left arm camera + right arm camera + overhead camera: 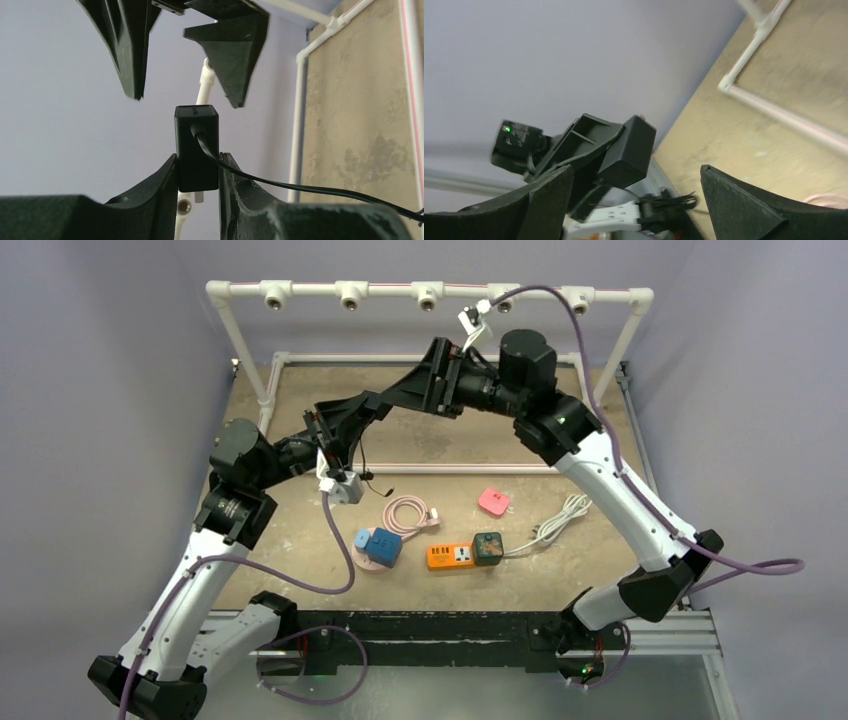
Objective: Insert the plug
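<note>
My left gripper point(197, 159) is shut on a black plug adapter point(196, 145), held up in the air, with its thin black cable point(310, 187) trailing off to the right. In the top view the left gripper point(335, 428) is raised over the table's left middle. My right gripper point(375, 405) is open and points at it, with its fingers point(130, 55) spread just beyond the plug and apart from it. In the right wrist view the plug point(626, 152) sits between and beyond my open right gripper point(636, 170). The orange power strip point(450, 556) lies on the table near the front.
A green cube plug point(488, 548) with a white cable point(560, 520) sits at the strip's right end. A blue adapter point(378, 546), a coiled pink cable point(405, 515) and a pink block point(493, 502) lie nearby. A white pipe frame point(430, 292) borders the back.
</note>
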Motion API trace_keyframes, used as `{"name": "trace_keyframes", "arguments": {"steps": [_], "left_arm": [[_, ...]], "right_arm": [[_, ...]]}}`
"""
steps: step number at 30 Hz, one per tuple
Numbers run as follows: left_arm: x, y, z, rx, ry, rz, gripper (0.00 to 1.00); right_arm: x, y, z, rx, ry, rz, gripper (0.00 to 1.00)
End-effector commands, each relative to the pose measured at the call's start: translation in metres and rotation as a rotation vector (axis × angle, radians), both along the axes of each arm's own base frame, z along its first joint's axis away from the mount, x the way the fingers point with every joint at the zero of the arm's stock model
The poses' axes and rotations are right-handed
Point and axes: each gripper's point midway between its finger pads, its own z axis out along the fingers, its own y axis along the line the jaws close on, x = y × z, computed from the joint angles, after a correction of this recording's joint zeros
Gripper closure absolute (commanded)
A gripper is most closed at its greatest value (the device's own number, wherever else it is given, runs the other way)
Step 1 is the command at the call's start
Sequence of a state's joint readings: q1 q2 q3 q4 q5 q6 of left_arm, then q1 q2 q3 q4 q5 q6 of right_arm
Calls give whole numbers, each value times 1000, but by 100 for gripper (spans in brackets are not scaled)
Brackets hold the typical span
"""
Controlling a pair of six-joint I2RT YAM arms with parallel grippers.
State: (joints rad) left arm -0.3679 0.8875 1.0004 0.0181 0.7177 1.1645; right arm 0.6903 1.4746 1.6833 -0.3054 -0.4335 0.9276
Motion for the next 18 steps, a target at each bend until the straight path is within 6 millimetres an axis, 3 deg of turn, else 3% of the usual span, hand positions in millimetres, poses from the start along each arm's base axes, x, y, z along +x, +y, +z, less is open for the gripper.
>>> {"name": "trace_keyframes", "arguments": {"steps": [1, 5, 10, 14, 18], "left_arm": [[-23, -11, 14, -66, 184, -122, 100], [-39, -24, 7, -130, 446, -239, 100], [-60, -37, -1, -186, 716, -368, 100], [-69, -43, -12, -222, 879, -423, 100], [-75, -44, -17, -233, 917, -456, 100]], "right_arm": [[-12, -28, 26, -138, -392, 110, 1], [-16, -46, 22, -314, -768, 164, 1], [-35, -56, 16, -420, -1106, 251, 1], [-56, -59, 19, -398, -1253, 330, 1], [-63, -54, 8, -406, -1267, 424, 4]]}}
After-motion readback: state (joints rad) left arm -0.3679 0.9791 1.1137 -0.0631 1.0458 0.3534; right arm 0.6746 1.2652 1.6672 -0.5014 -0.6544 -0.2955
